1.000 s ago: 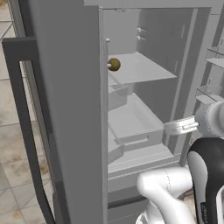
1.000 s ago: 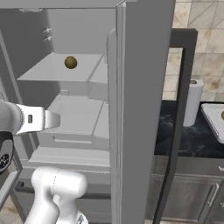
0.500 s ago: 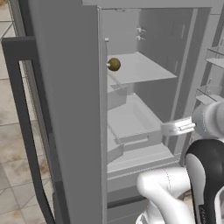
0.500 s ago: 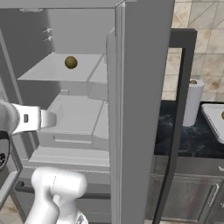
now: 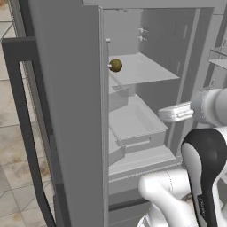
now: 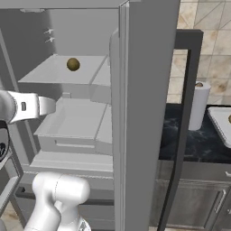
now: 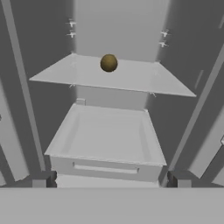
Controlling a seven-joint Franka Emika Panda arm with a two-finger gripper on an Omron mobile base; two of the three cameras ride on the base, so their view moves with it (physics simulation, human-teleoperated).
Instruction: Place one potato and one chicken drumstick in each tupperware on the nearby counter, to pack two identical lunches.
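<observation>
A round brown potato [image 5: 115, 65] [image 6: 73, 64] [image 7: 108, 63] lies on the upper shelf [image 7: 131, 78] of the open fridge, near the shelf's middle. My gripper [image 5: 170, 114] [image 6: 45, 106] [image 7: 111, 181] hovers in front of the fridge at about drawer height, below the potato and well short of it. Its fingers [image 7: 43, 180] stand wide apart with nothing between them. A white tupperware [image 6: 220, 124] shows at the right edge, on the dark counter. The chicken drumstick is out of view.
Under the shelf an empty grey drawer [image 7: 107, 140] juts forward. The fridge door [image 6: 149, 113] with its dark handle [image 6: 182, 126] stands open between the fridge and the counter. A paper towel roll [image 6: 198, 106] stands upright on the counter.
The gripper has risen a little in front of the fridge and stays open. The potato has not moved.
</observation>
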